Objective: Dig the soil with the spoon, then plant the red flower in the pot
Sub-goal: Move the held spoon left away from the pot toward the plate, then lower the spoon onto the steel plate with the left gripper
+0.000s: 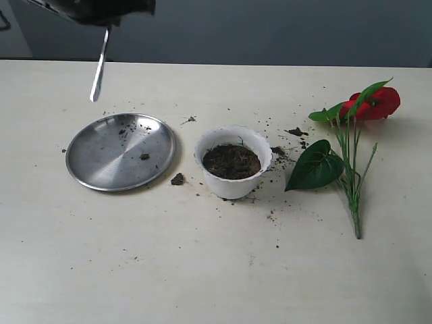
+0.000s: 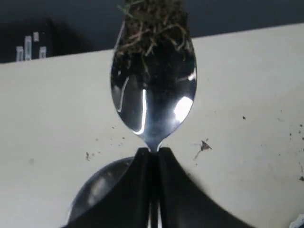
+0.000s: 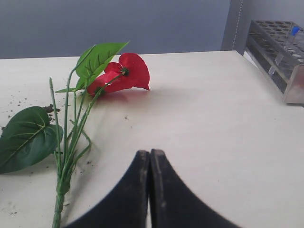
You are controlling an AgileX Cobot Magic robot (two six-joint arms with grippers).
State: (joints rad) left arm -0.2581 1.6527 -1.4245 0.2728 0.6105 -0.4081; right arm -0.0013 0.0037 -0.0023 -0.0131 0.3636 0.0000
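Observation:
My left gripper [image 2: 152, 150] is shut on the silver spoon [image 2: 153, 90], gripping it at the neck just behind the bowl; fibrous soil [image 2: 151, 23] clings to the bowl's tip. In the exterior view the spoon [image 1: 99, 69] hangs from that gripper at the top left, above the steel plate [image 1: 101, 162]. The white pot [image 1: 233, 183] stands mid-table, filled with dark soil [image 1: 231, 161]. The red flower [image 1: 370, 104] lies flat to the right of the pot, stems toward the front. My right gripper [image 3: 149, 153] is shut and empty, close to the flower [image 3: 124, 73]; it is out of the exterior view.
Soil crumbs lie scattered around the pot; one clump [image 1: 177, 179] sits between plate and pot. The plate holds only a few crumbs. A test-tube rack [image 3: 281, 52] stands near the table's edge in the right wrist view.

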